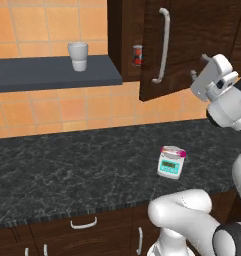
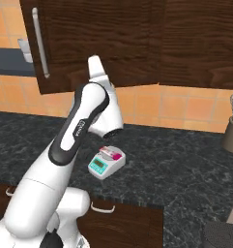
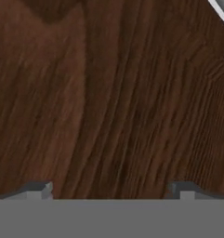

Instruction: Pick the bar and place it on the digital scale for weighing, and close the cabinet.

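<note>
- Bar (image 1: pixel 174 150): the pink-and-white packet lies flat on the round top plate of the digital scale (image 1: pixel 170 164), so the weighing half of the task looks done.
- Scale stands on the dark speckled counter (image 1: pixel 67 170), well back from the front edge, with its display facing out; no figures can be read on it.
- Cabinet (image 1: pixel 192 45) above the counter has its door swung partly out, the long silver handle (image 1: pixel 163 45) on the door's face; this is probably the step in hand.
- Gripper (image 1: pixel 198 68) is raised against the door's wooden face, jaws spread wide and holding nothing, likely set to push the door shut.
- A red-labelled can (image 1: pixel 137 55) sits inside the opening; its label is too small to read.
- Faint lettering runs along the arm's dark band in the right base view, illegible.
</note>
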Tool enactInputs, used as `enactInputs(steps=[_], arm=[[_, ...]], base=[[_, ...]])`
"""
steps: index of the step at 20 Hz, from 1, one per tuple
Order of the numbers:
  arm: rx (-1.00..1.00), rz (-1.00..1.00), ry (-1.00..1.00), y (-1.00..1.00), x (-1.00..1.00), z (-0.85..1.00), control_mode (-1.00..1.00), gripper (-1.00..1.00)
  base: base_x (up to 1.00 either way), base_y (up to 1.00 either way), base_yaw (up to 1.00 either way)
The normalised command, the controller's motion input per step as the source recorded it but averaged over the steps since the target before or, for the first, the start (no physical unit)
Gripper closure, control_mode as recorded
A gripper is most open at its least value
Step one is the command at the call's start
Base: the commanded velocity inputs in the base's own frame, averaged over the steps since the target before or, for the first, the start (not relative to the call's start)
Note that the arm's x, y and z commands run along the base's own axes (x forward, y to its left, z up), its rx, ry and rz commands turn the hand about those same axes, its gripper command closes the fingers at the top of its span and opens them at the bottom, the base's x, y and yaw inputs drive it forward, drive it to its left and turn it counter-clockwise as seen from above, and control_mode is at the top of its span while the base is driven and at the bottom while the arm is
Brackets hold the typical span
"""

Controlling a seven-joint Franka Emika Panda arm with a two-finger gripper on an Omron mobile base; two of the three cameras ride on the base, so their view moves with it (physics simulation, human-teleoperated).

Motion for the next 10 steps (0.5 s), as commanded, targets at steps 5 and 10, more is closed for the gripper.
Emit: enactInputs(steps=[5,10], arm=[[-0.01,-0.10,0.00,0.47,1.00,-0.07,-1.00,-1.00],[-0.03,-0.04,-0.01,0.15,1.00,-0.19,-1.00,-1.00]], base=[[0.00,0.00,0.00],[0.00,0.00,0.00]])
